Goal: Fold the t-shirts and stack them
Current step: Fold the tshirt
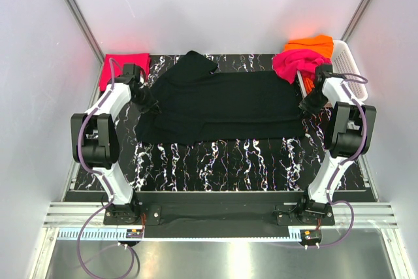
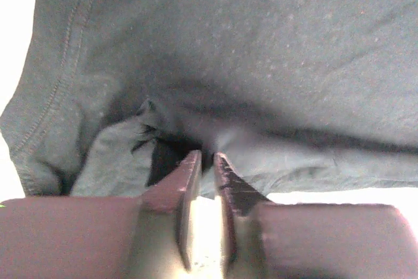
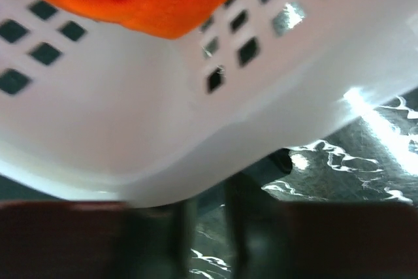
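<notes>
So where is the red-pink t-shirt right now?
In the top view the red-pink t-shirt lies folded at the far left corner of the table, just left of the black t-shirt and beyond the left gripper.

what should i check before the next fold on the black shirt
1. Black shirt flat: not ok, left end bunched.
2. Left tool off the cloth: cannot tell, slightly open, tips at a fold.
3. Right tool empty: ok, nothing in it.
4. Right tool clear of basket: not ok, wall right beside it.
5. Red shirt folded at back left: ok.
</notes>
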